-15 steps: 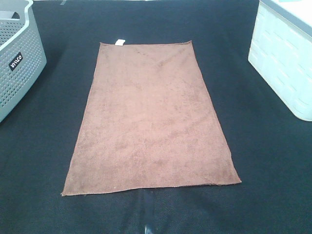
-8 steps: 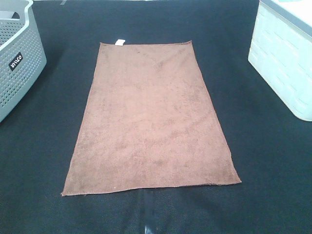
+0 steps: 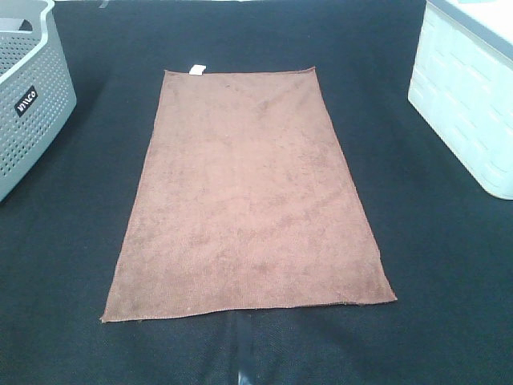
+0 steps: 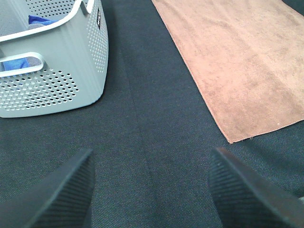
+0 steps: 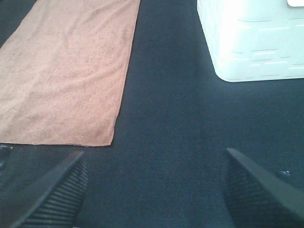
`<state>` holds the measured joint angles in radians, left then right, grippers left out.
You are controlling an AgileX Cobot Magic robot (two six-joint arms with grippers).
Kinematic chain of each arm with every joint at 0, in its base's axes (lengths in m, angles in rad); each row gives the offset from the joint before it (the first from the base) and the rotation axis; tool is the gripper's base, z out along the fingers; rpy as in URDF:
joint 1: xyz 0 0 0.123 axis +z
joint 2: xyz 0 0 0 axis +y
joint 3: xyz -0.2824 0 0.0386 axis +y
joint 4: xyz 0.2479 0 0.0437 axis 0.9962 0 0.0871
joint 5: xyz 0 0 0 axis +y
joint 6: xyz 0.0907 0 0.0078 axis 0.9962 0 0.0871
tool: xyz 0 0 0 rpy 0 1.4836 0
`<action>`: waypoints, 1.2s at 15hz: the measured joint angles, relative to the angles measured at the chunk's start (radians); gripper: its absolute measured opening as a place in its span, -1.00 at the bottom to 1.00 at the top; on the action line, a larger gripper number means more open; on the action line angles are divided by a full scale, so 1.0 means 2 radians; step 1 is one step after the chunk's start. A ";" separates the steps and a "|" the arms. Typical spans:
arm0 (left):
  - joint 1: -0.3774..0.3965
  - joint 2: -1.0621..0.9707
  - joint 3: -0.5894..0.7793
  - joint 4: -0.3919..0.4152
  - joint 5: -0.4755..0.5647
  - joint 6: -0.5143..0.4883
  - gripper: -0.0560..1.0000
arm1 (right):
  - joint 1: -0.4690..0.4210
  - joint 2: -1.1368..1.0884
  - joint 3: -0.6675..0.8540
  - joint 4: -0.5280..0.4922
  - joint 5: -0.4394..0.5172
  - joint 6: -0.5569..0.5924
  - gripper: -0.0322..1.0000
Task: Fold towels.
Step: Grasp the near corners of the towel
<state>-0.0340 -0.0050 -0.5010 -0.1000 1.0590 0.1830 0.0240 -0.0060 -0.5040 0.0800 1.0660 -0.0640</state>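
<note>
One reddish-brown towel [image 3: 248, 192] lies spread flat and unfolded in the middle of the black worktop [image 3: 433, 265], its long sides running away from the robot. A small white tag [image 3: 197, 69] sticks out from the far short edge, near that edge's left corner. The near short edge lies close to the robot's side of the worktop, and the cloth shows only faint creases.

A grey perforated basket [image 3: 32, 104] stands at the far left, well apart from the towel, with a black label [image 3: 26, 101] on its wall. In the left wrist view something blue, possibly cloth, shows inside it, though too little is visible to be sure. A white bin [image 3: 469, 104] stands at the far right, also apart from the towel.

Neither arm appears in the exterior high view. The left fingers [image 4: 61, 194] are spread apart and grasp nothing; they hang over bare worktop between the basket and the towel's near left corner. The right fingers [image 5: 52, 194] are released to their widest and are likewise empty, above bare worktop between the towel's near right corner and the bin. Neither pair touches the towel.
</note>
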 joint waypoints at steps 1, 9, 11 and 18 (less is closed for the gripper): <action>0.000 0.000 0.000 0.000 0.000 0.000 0.35 | 0.000 0.000 0.000 0.000 0.000 0.000 0.47; 0.000 0.000 0.000 0.000 0.000 0.000 0.35 | 0.000 0.000 0.000 0.000 0.000 0.000 0.47; 0.000 0.000 0.000 0.001 0.000 -0.001 0.35 | 0.000 0.000 0.000 0.000 0.000 0.000 0.47; 0.000 0.205 -0.004 -0.047 -0.229 -0.032 0.35 | 0.000 0.209 -0.021 0.004 -0.047 0.010 0.47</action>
<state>-0.0340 0.4040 -0.5100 -0.1940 0.6010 0.1180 0.0240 0.4110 -0.5470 0.0880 0.9720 -0.0450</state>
